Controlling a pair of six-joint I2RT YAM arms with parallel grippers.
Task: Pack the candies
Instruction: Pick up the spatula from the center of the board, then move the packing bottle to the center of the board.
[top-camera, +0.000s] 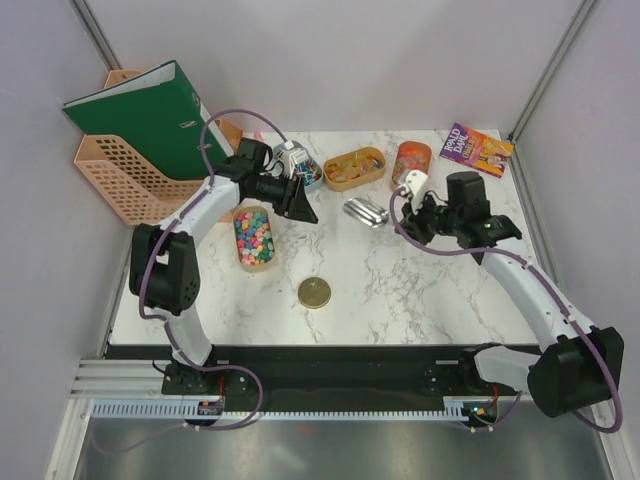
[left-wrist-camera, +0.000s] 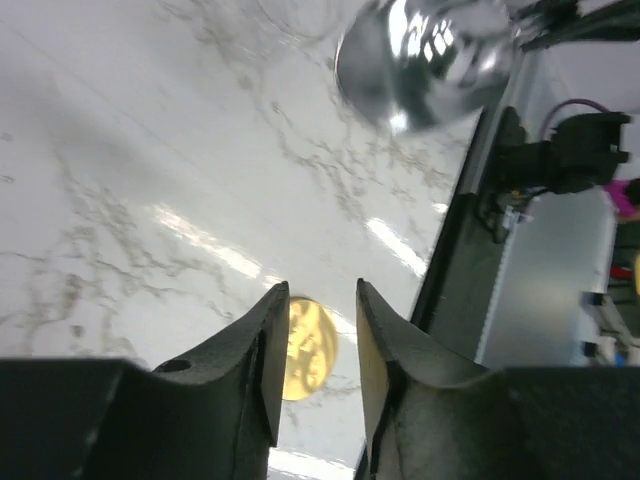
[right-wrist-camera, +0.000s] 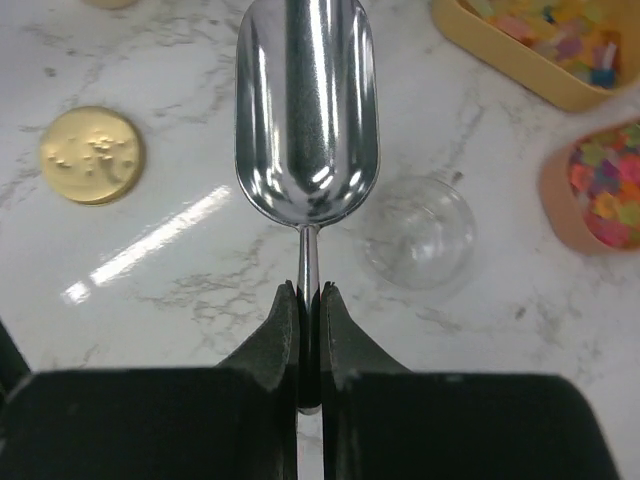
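The right pincer (right-wrist-camera: 308, 292) is clamped tight on the thin stem of the scoop (right-wrist-camera: 307, 110), its jaws nearly meeting on either side. The scoop's long axis runs straight out from that pincer. Its bowl is at the far end, hollow side up and empty, pointing across the bench (top-camera: 400, 290) toward the left arm.

The candies (right-wrist-camera: 600, 190) lie off to one side of that axis, not ahead of it. In the right wrist view the yellow tray (right-wrist-camera: 505, 68) and the orange tray (right-wrist-camera: 553, 195) sit to the right of the bowl, which from above means farther back on the bench. I'd judge the next move turns on swinging the bowl toward the back, not pushing it forward. The right arm is the nearer one to both trays.

The left pincer (left-wrist-camera: 322, 292) is part open and holds nothing. The gold lid (left-wrist-camera: 312, 350) shows beyond its gap.

Only the right wrist view plainly shows a clear jar (right-wrist-camera: 417, 232), empty, just beside the scoop's neck. From above I can hardly make it out. Only the overhead shows a third tray (top-camera: 250, 266) of mixed candies close by the left arm, well apart from the scoop.
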